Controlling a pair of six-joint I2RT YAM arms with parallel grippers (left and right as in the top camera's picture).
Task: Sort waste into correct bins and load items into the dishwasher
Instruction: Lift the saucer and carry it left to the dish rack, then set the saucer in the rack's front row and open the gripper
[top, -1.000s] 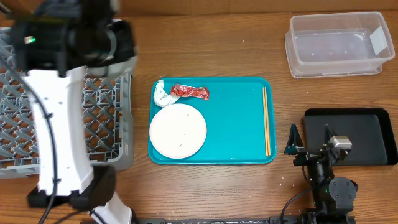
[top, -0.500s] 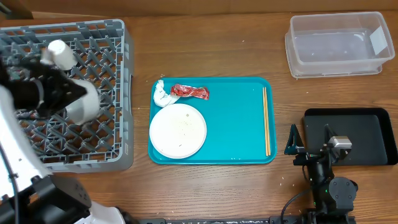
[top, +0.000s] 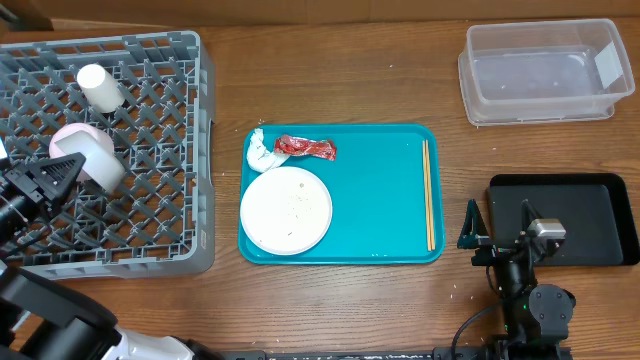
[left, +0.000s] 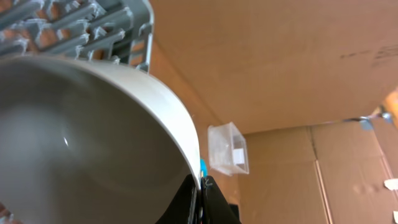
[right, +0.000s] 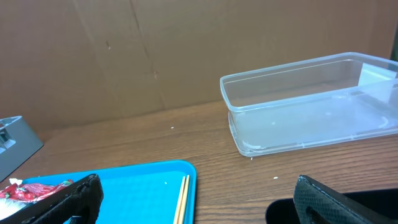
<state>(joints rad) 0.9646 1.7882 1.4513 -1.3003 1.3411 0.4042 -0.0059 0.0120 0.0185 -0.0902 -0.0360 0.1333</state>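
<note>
- Over the grey dish rack, the left jaws are pinched tight on the rim of a white bowl, which is tilted on its side.
- A small cup lies farther back in the rack.
- The right jaws stand wide apart, holding nothing, just beside the black tray.
- The teal tray carries the crumb-speckled plate, napkin, red wrapper and chopsticks.
- The clear tub sits on the surface, far right.

Lab test rig: cardboard backdrop, wooden table.
</note>
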